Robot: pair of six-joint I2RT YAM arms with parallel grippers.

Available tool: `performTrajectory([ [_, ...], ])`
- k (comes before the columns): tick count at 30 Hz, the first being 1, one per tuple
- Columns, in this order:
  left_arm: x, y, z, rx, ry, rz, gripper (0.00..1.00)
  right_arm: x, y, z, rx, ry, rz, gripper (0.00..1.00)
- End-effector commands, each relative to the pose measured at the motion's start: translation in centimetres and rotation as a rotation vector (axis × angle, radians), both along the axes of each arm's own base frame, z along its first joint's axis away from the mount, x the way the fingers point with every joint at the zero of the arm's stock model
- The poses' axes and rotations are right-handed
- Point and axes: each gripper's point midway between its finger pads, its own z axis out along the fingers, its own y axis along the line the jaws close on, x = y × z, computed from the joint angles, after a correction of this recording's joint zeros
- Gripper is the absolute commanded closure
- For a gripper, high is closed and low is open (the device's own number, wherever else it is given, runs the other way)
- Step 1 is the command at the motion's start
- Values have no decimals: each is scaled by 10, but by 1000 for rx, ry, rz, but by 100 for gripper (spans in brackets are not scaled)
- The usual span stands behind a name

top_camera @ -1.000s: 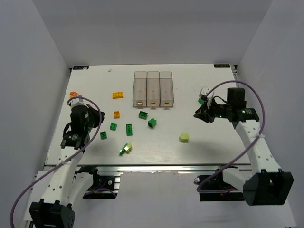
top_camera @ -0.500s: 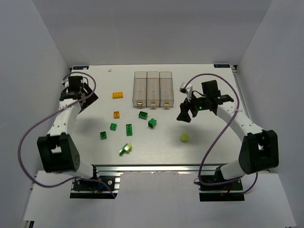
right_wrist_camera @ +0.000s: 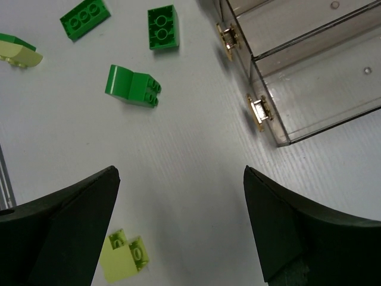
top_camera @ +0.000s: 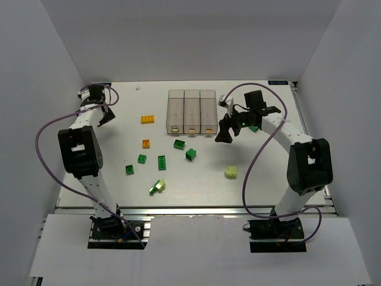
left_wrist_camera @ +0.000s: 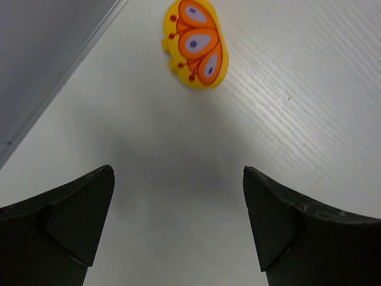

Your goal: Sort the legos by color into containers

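Fingers [right_wrist_camera: 65, 232] on your right gripper [right_wrist_camera: 178, 238] are spread wide and empty; a pale yellow-green lego [right_wrist_camera: 126, 256] shows between them, just beside one finger. Left gripper [left_wrist_camera: 178, 226] gapes empty too.

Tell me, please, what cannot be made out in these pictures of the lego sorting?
1. Top external: the green brick is partly covered by the right arm, so its shape is unclear.
2. Right wrist: the clear bins are cut off by the top and right edges, so their far ends are unseen.
3. Right wrist: a pale yellow-green brick is cut off by the left edge.
4. Top external: the butterfly piece cannot be found; the left arm seems to cover it.
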Motion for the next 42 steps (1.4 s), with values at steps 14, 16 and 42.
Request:
performTrajectory([
  [14, 82, 54, -15, 65, -120, 45, 2, 39, 22, 21, 62, -34, 52, 11],
  [16, 81, 60, -17, 61, -129, 68, 2, 40, 22, 21, 61, -32, 48, 11],
  [42, 74, 44, -7, -170, -365, 25, 84, 25, 5, 45, 34, -115, 28, 11],
])
